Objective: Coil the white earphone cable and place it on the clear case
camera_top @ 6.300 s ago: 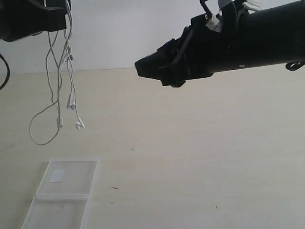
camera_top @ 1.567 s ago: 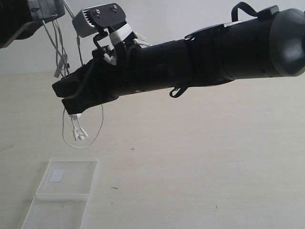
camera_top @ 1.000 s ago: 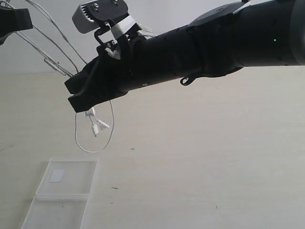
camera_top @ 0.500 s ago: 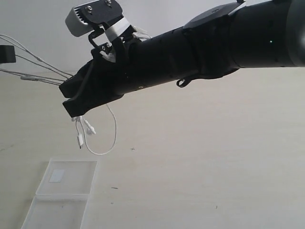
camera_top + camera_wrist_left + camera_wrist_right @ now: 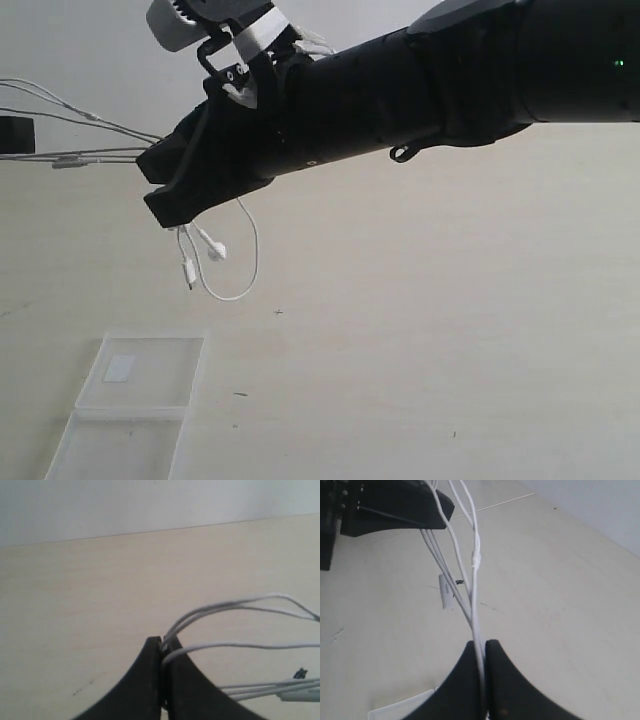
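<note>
— Where's the cable [image 5: 232,298]?
— Up in the air. Thin white strands are stretched nearly level, and a loop and two short ends dangle below, one of them an earbud [image 5: 216,251].
— And the case [image 5: 155,380]?
— Flat on the table [image 5: 450,330], open, with both clear halves showing and a small white label [image 5: 120,368] on the far half. The loop hangs above it, not touching.

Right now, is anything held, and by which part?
The white earphone cable: left gripper and right gripper each pinch its bunched strands between shut fingertips.
</note>
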`<action>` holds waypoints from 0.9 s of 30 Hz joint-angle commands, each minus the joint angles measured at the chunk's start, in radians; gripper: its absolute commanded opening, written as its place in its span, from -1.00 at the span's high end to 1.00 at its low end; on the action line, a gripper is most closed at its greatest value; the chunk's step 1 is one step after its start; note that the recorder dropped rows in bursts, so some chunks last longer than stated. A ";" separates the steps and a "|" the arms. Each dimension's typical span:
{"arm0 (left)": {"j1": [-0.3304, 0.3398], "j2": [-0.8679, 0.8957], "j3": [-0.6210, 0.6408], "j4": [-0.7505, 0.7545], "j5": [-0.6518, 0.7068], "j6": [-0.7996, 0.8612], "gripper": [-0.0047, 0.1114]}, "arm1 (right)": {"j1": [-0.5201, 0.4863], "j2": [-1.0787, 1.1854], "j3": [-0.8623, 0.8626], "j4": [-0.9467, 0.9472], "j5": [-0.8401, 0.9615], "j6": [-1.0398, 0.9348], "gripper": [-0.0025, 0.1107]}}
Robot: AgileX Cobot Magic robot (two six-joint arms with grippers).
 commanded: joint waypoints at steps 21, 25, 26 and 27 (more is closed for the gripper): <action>0.012 -0.163 -0.012 -0.328 -0.036 0.589 0.39 | -0.013 -0.013 0.010 -0.186 -0.023 0.128 0.96; 0.012 -0.218 -0.012 -0.282 -0.230 0.686 0.82 | -0.013 -0.013 0.010 -0.245 0.093 0.174 0.96; 0.012 -0.218 -0.012 -0.278 -0.268 0.710 0.89 | -0.013 -0.013 0.010 -0.247 0.125 0.180 0.96; 0.012 -0.205 -0.012 -0.278 -0.320 0.756 0.92 | -0.013 -0.013 0.010 -0.243 0.195 0.189 0.96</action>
